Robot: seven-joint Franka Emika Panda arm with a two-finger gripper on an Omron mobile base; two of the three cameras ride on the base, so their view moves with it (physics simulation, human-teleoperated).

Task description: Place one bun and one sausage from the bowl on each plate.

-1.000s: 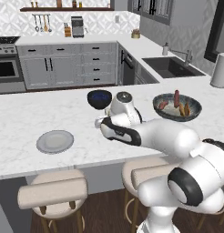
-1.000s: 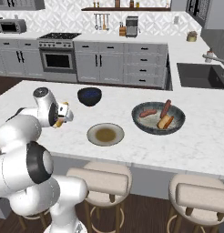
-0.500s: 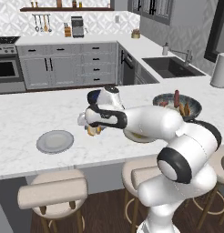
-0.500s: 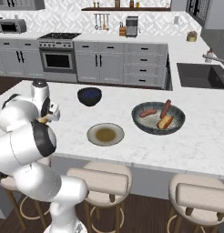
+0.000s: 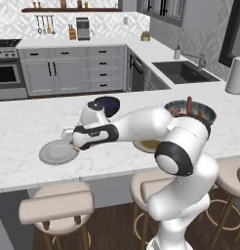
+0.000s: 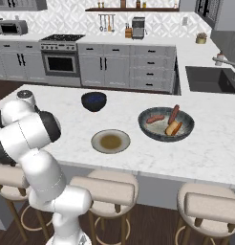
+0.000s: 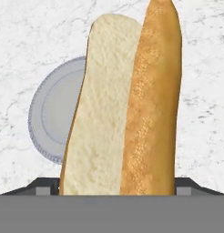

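While the gripper [image 5: 74,145] holds the bun [image 7: 127,100] across its width just above the grey plate [image 5: 57,152], the bread looks light and soft; a gentle mid-length hold should avoid squashing or tipping it.

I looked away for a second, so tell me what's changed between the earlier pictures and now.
The arm has swung to its left along the counter, carrying the gripper from near the navy bowl to the edge of the light grey plate. It holds a bun, which the hand view shows in front of that plate. The wide bowl with its food, the tan-centred plate and both dishes' places are unchanged.
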